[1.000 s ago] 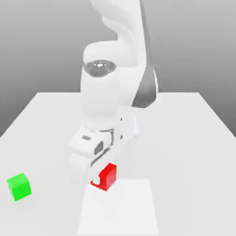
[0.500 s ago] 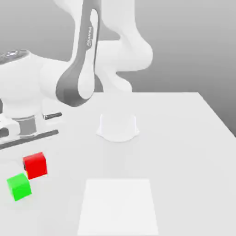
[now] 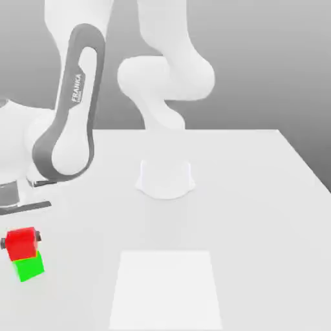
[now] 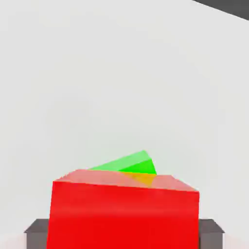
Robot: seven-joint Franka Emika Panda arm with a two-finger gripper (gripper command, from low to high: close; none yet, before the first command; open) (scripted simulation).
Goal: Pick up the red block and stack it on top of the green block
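Table (image 3: 258,194) open toward exterior view's right; arm (image 3: 64,129) looms over red block (image 3: 21,243)

White tabletop (image 3: 258,194) seen spread flat under gripper and out toward exterior view's right. Lighter square patch (image 3: 167,289) marked on tabletop, well apart from gripper, toward exterior view's right, near front edge. Plain grey backdrop (image 3: 271,64) seen beyond far table edge, far behind gripper.

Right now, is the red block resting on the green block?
Touching. In the exterior view the red block sits directly on the green block with no gap between them, slightly offset toward that view's left.
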